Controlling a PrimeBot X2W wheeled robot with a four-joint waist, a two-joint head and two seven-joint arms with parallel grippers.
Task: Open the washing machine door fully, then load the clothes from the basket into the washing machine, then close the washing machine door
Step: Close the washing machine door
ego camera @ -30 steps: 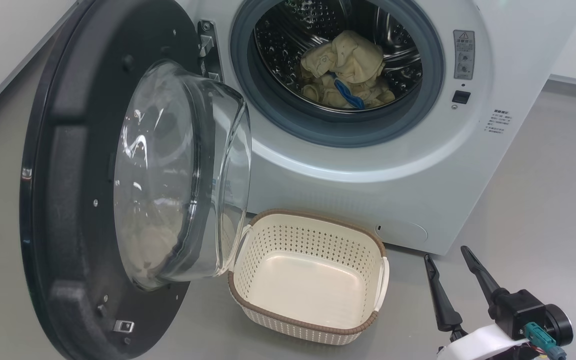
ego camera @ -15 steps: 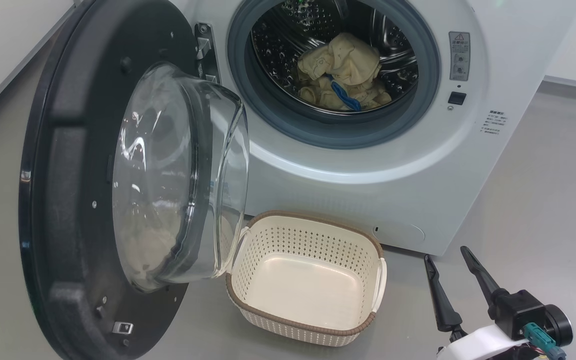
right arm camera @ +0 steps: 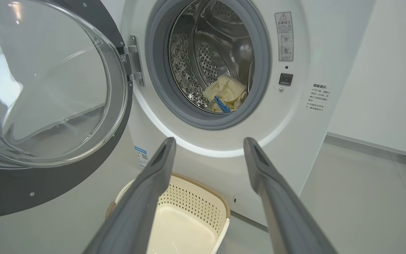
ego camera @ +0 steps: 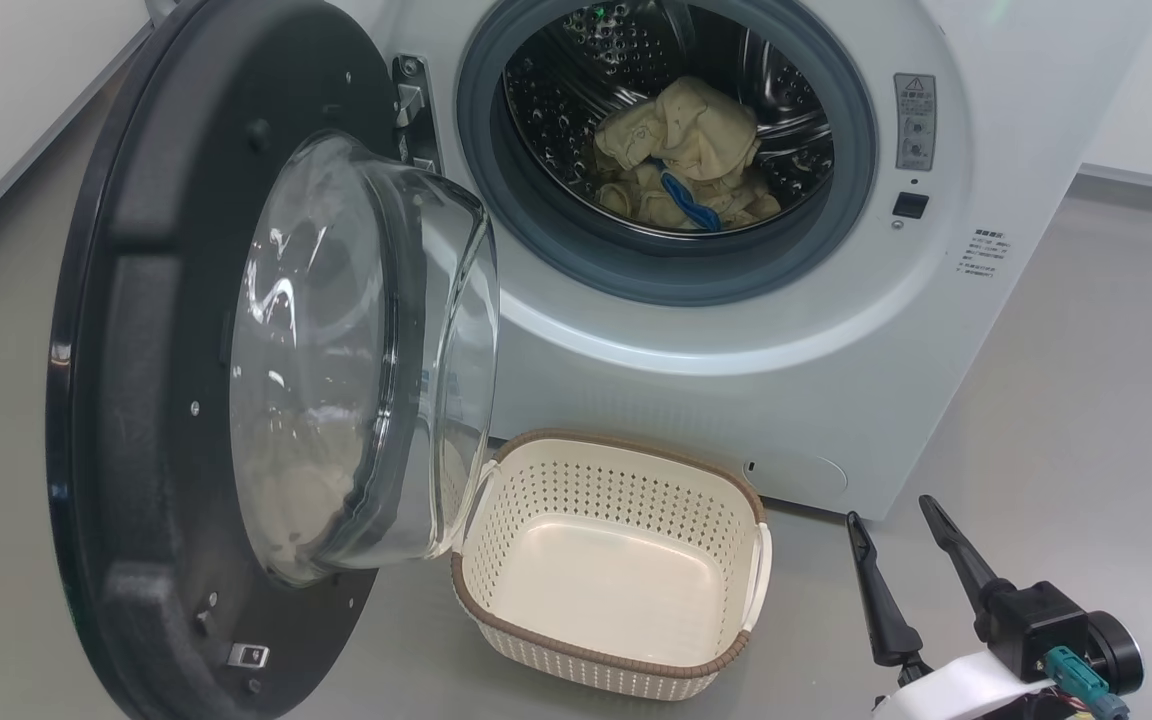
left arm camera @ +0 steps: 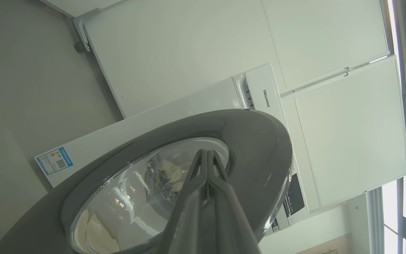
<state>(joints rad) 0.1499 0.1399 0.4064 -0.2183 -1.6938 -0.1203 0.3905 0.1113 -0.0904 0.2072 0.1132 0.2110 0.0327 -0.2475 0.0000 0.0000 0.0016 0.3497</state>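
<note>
Right gripper (ego camera: 888,510), at 4 o'clock in the head view: fingers spread wide, holding nothing, touching nothing. Left gripper (left arm camera: 206,152): fingers pressed together and empty, in front of the outer face of the washing machine door (ego camera: 136,350); contact cannot be determined. The door stands open at 9 o'clock. The clothes (ego camera: 681,150) lie in the drum at 12 o'clock. The basket (ego camera: 636,445) sits empty at 6 o'clock, against the washing machine (ego camera: 736,340). Legible: "Hisense" (left arm camera: 266,98). The blue label sticker (left arm camera: 54,161) and the warning label (ego camera: 914,120) are too small to read.

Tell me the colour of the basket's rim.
Brown, topping a cream perforated basket; it shows best in the head view.
</note>
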